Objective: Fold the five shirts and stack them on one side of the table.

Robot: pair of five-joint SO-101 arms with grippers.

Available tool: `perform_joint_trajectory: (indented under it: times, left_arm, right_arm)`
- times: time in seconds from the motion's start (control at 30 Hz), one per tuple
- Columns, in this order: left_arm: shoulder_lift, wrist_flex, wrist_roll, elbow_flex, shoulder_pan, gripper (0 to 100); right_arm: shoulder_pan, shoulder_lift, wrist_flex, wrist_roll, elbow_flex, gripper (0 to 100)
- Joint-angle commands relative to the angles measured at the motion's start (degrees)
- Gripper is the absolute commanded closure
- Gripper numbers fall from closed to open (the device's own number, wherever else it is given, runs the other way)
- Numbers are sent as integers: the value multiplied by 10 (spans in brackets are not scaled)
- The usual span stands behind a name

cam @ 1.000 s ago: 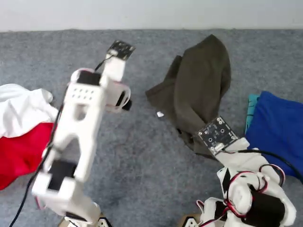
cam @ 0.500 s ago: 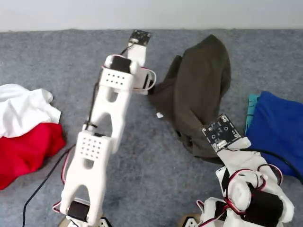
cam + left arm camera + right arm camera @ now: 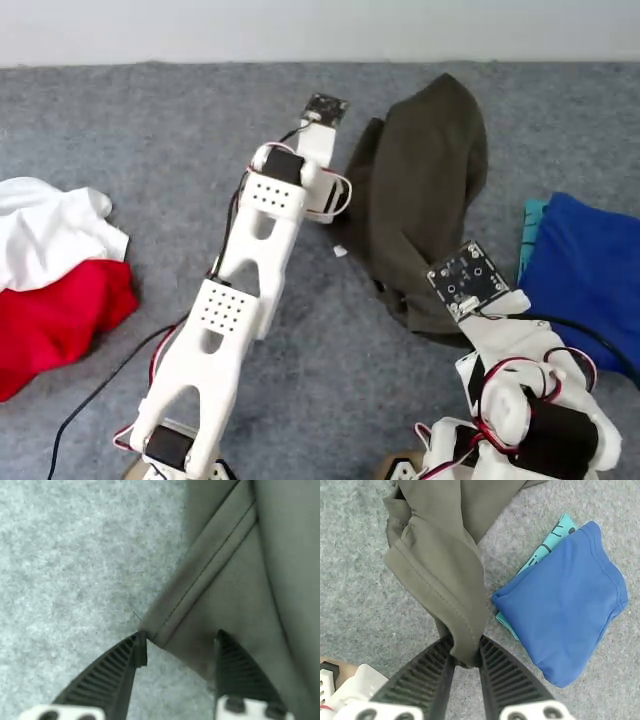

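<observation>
A crumpled olive shirt (image 3: 425, 190) lies on the grey bench (image 3: 150, 120), toward one o'clock from its centre in the high view. The left gripper (image 3: 180, 640) sits at the shirt's nine o'clock edge. Its fingers (image 3: 120, 670) are spread apart and straddle a stitched hem corner, not yet closed on it. The right gripper (image 3: 466, 647) is at the shirt's six o'clock end, its fingers (image 3: 432, 672) pinched tight on a bunched fold of hem. At three o'clock a folded blue shirt (image 3: 580, 270) rests on a teal shirt (image 3: 530, 235). At nine o'clock a white shirt (image 3: 50, 235) and a red shirt (image 3: 55, 320) lie in a loose heap. The olive cloth looks light, soft and limp, so it will likely sag and bunch when lifted instead of holding a shape. The doubled, stitched hem seems the firmest place to grip, ideally at two corners well apart so the fabric spreads flat. The fuzzy bench surface may drag on it.
</observation>
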Motion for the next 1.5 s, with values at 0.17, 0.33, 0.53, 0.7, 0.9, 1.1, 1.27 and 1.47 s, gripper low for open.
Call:
perform_joint_trajectory:
  times: [0.17,0.33,0.53,0.7,0.9,1.1,1.27,1.47]
  left_arm:
    - [-4,49,-18,-36,6,984]
    - [-14,54,-22,-7,-8,988]
    - [-108,55,-22,65,-41,989]
    - [-291,54,-22,240,-59,989]
    - [-567,51,-25,581,-59,989]
    - [-788,49,-69,810,-59,989]
    - [-895,50,-96,963,-59,989]
    - [-964,50,-118,1084,-59,978]
  right_arm:
    - [5,-2,22,-4,-2,988]
    - [4,-2,21,-4,-3,988]
    - [3,-3,21,-4,-18,988]
    - [6,0,-7,-4,-56,988]
    - [7,2,-82,-3,-69,988]
    - [7,2,-131,27,-68,988]
    - [55,2,-170,92,-68,988]
    - [145,2,-205,178,-67,988]
